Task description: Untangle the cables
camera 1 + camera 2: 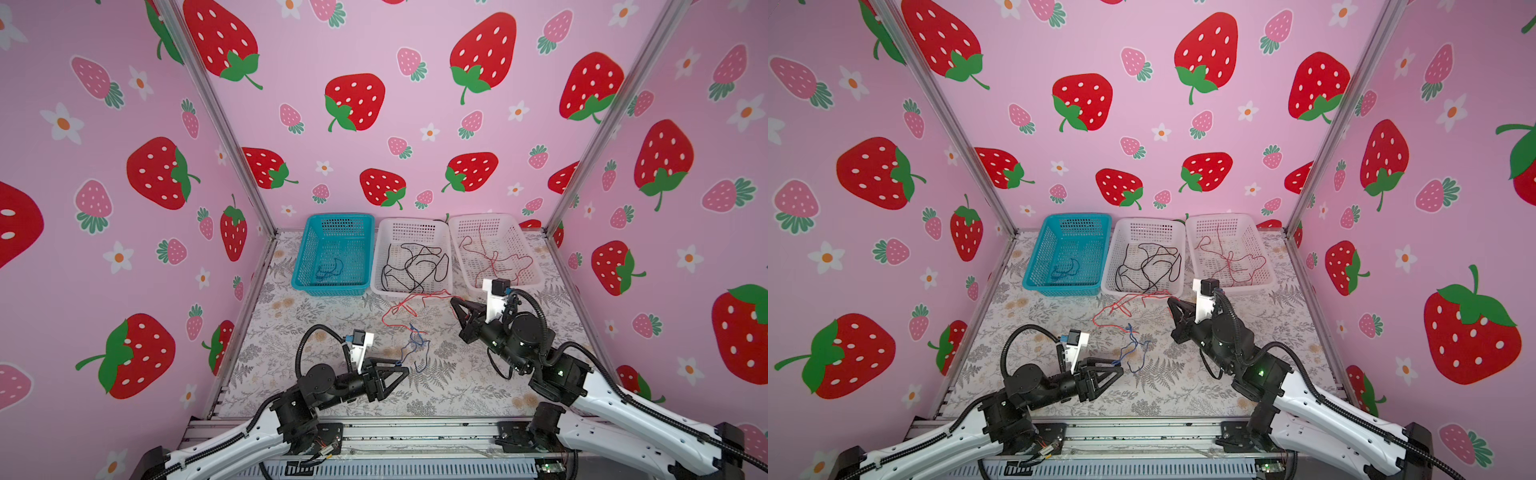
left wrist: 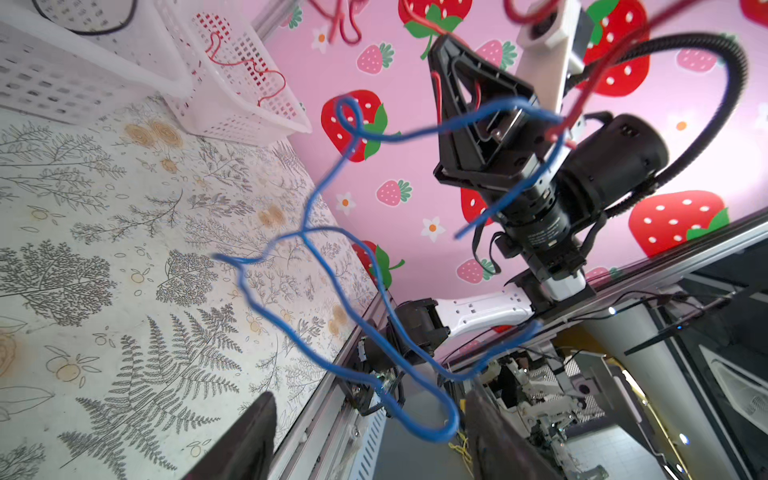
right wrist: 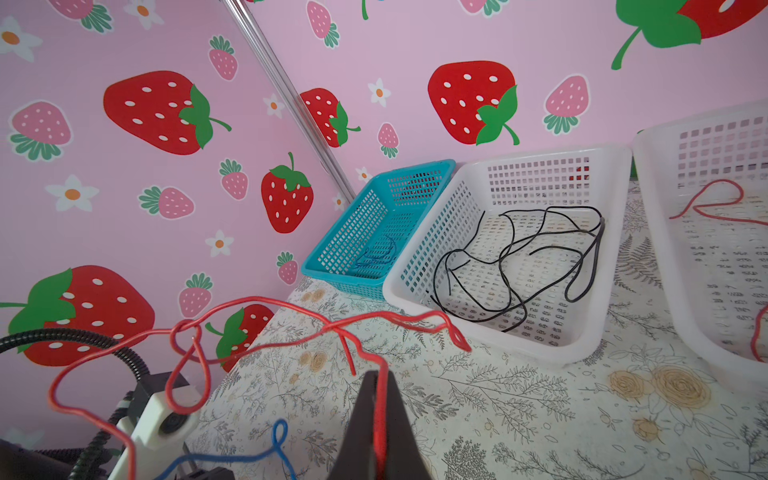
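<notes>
right fingers (image 3: 358, 436) pinch red cable (image 3: 379, 415); left fingers (image 2: 249, 440) spread, blue cable (image 2: 432, 435) loop seemingly loose between.

A robotics lab test booth: aluminium frame (image 1: 222, 124), printed strawberry backdrop (image 1: 374, 50), slotted mounting rail (image 1: 415, 432) at front.

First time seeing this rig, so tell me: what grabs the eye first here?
Loud strawberry wallpaper covers the walls. Mid-table, the right gripper is shut on a red cable that trails toward a blue cable by the open left gripper. At the back, a white basket holds black cables.
</notes>
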Robot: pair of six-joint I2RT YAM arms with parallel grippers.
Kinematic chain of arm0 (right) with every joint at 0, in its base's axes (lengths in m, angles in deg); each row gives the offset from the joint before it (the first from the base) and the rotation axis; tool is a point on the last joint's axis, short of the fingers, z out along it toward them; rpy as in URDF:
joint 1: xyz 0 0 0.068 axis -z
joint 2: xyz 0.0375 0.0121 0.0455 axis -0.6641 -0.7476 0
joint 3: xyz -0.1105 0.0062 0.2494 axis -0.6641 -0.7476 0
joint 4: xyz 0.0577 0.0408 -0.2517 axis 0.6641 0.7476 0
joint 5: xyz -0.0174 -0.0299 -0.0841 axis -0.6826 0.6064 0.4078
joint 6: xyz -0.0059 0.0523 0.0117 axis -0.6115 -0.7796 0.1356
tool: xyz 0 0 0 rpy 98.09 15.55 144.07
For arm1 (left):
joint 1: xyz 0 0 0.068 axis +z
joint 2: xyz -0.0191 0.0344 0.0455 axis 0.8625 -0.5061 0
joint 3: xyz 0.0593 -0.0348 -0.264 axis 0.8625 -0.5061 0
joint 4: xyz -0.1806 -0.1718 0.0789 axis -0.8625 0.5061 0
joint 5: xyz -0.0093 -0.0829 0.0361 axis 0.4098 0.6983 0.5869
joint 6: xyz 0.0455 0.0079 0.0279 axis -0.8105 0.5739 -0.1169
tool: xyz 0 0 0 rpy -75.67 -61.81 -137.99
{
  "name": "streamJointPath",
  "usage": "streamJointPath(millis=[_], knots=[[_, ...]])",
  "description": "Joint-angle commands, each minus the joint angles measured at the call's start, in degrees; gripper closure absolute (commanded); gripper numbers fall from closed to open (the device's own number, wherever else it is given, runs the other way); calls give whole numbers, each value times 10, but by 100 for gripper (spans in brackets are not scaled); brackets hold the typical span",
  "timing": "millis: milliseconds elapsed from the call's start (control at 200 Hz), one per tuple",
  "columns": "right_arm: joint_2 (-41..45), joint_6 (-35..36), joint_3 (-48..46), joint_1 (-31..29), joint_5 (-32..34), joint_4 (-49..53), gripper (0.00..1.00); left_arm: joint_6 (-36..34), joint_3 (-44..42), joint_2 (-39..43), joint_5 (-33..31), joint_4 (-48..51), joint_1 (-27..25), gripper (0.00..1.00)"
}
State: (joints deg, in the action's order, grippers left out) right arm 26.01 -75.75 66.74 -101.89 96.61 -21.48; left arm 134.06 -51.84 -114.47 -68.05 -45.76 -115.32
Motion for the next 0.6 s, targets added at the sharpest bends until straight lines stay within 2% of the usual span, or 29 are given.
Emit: streamJointPath(millis=[0, 155, 310, 595], knots=[[3, -2, -9, -4, -18, -39, 100, 30, -15, 41, -43, -13, -2, 21], [0, -6, -18, -4, -31, -63, 100, 66, -19, 69, -67, -6, -4, 17], [-4, -5, -24, -5, -36, -82, 100, 115, -21, 66, -95, -44, -8, 12], [-23, -6, -26, -10, -39, -109, 100, 142, 7, 37, -104, -39, -18, 14]])
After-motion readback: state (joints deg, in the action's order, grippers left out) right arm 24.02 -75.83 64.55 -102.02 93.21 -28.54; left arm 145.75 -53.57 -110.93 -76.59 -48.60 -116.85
